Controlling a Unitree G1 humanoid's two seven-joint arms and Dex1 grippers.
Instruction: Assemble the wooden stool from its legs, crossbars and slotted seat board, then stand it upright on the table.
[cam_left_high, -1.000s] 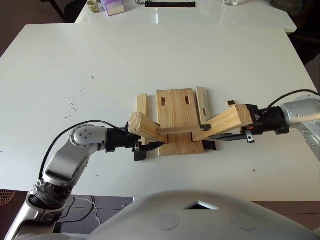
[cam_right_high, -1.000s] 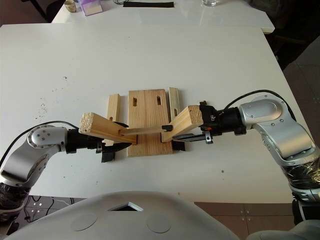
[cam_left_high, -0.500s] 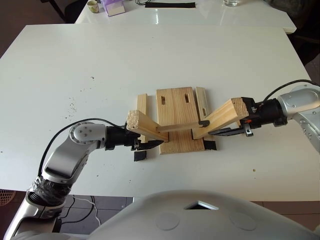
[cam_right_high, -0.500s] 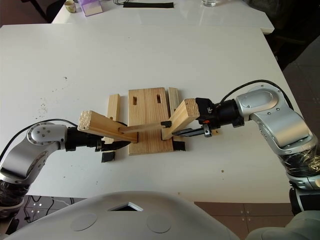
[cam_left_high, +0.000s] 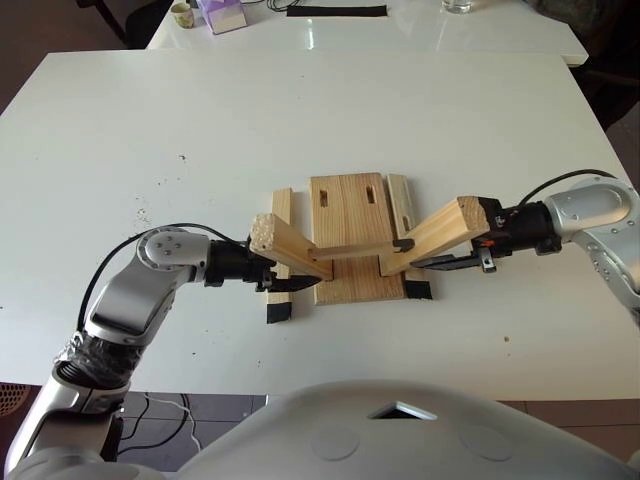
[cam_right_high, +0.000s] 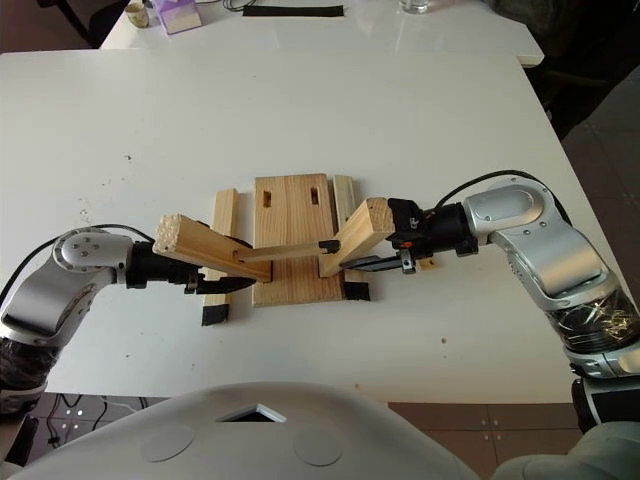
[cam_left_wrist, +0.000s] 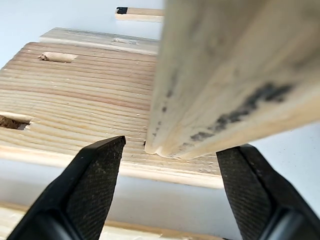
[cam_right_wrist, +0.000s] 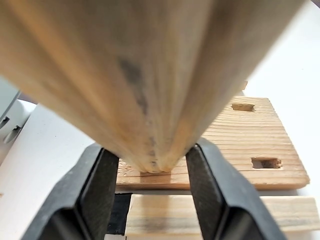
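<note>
The left gripper (cam_left_wrist: 175, 147) has a thick pale wooden leg (cam_left_high: 280, 245) between its fingers, with a sliver of daylight beside one fingertip (cam_left_wrist: 97, 170); the right gripper (cam_right_wrist: 151, 147) is clamped hard on a second thick pale wooden leg (cam_left_high: 445, 228), both pads flat against the wood. A thin wooden crossbar (cam_left_high: 355, 250) spans the two legs, so each arm seems to act as half of a vice, pressing inward to seat the bar's ends. The legs tilt up and away from each other; their lower ends already sit in the flat slotted pine seat board (cam_left_high: 348, 205), which lies on the white worktop (cam_left_high: 200, 120). Two loose pale wooden bars (cam_left_high: 283, 205) lie alongside the board, one on each side, within reach for the other half of the frame; by my judgement assembly is about midway.
</note>
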